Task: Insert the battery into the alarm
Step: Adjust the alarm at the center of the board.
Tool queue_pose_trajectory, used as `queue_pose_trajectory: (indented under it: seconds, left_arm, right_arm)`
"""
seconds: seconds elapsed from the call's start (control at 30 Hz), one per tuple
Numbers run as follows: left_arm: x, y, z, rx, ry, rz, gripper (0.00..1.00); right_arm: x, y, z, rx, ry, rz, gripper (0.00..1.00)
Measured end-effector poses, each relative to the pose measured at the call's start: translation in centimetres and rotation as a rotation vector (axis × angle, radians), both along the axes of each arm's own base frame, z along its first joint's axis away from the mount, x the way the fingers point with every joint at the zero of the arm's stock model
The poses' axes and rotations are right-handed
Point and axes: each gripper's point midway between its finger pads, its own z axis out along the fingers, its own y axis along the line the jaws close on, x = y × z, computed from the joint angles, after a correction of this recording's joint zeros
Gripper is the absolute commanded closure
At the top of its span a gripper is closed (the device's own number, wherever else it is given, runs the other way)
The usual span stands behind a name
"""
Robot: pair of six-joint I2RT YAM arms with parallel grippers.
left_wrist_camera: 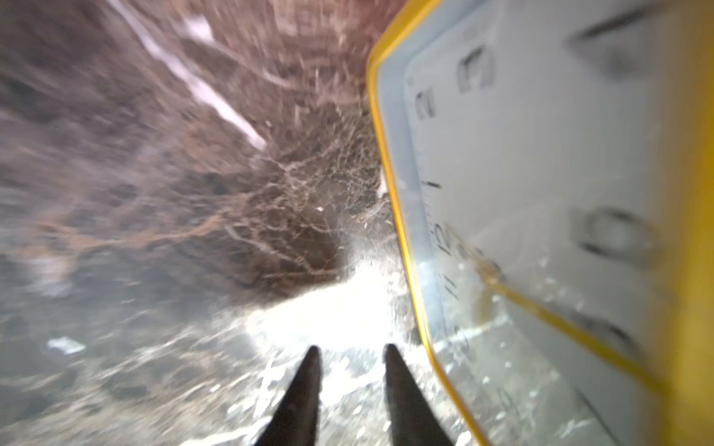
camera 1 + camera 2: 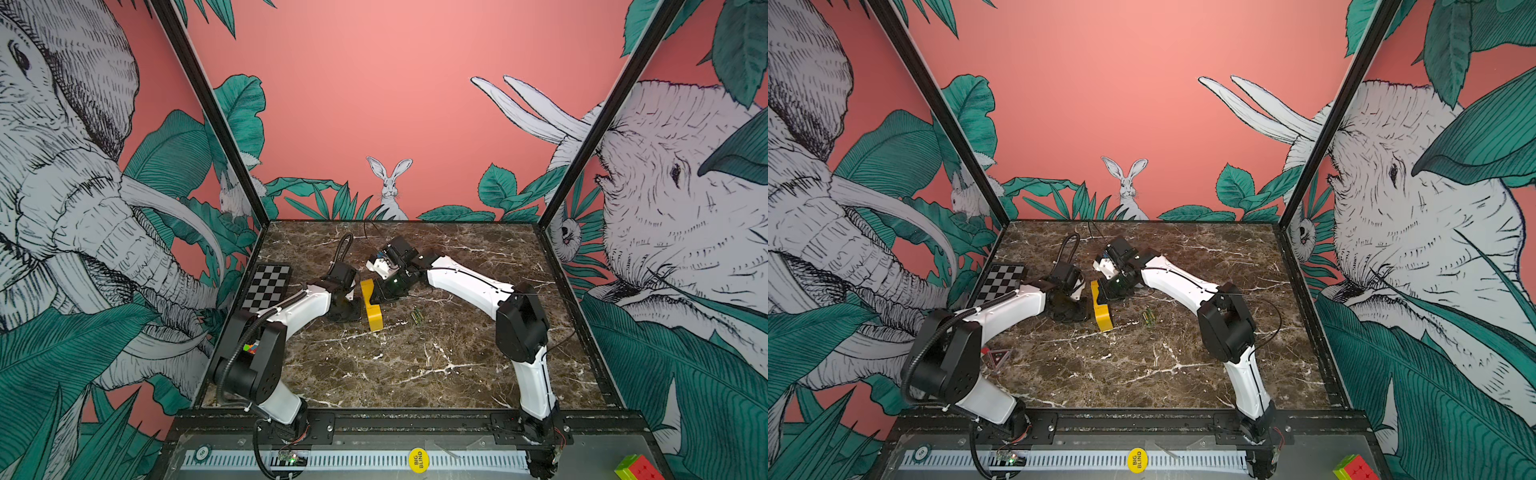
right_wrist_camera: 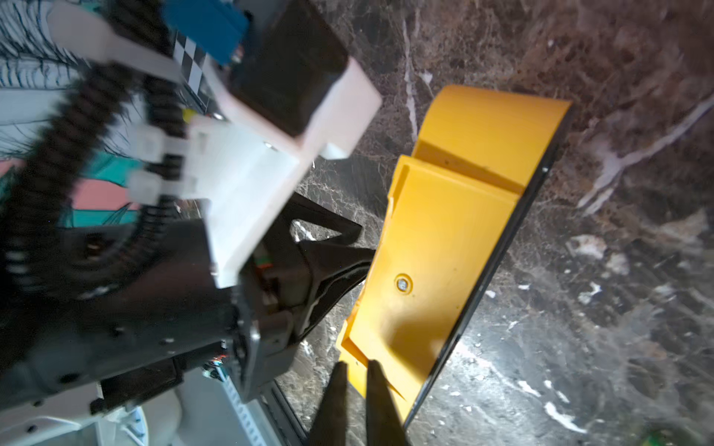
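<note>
The left gripper is released, with nothing between its tips, just beside the dial of the alarm clock. The right gripper straddles the clock's thin back lip, tips barely parted (pinching or not, I cannot tell). The clock stands on edge on the desk; it looks like light, stiff plastic and easy to tip. The batteries lie near it, not touching. They look small, hard and apt to roll, so they are best pinched across the middle.

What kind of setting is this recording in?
Probably a staged robot test cell, not a home: marble-look tabletop boxed in by printed jungle panels, a checkerboard, a black mounting rail in front.
</note>
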Motion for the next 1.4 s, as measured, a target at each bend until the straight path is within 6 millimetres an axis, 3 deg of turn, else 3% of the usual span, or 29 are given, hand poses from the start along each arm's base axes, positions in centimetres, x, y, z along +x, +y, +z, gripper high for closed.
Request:
queue_pose_trajectory:
  seconds: [0.23,0.3,0.4,0.6,0.77,1.0,1.4]
  left_arm:
    - [1.6,0.5,6.8,0.003,-0.141,0.04,0.36]
    - [2.1,0.0,8.4,0.002,-0.167,0.039,0.27]
    - [2.4,-1.1,9.6,0.014,-0.175,0.016,0.25]
    - [1.9,-3.2,7.7,0.075,-0.095,-0.044,0.25]
    - [1.2,-3.8,5.6,0.121,-0.015,-0.07,0.27]
    - [1.5,-4.5,5.7,0.13,-0.011,-0.082,0.3]
    - [1.9,-5.3,6.6,0.133,-0.021,-0.091,0.29]
  right_arm:
    - [1.1,-2.2,2.2,-0.021,-0.112,-0.032,0.52]
    - [1.8,-4.0,3.0,-0.027,-0.142,-0.071,0.46]
    - [3.0,-7.2,3.8,-0.039,-0.181,-0.145,0.39]
    - [3.8,-12.8,2.5,-0.086,-0.187,-0.258,0.33]
    - [2.8,-14.7,-0.4,-0.135,-0.14,-0.275,0.32]
    - [1.8,-15.7,-2.5,-0.158,-0.107,-0.279,0.32]
    - [2.2,-14.9,-2.1,-0.108,-0.116,-0.269,0.32]
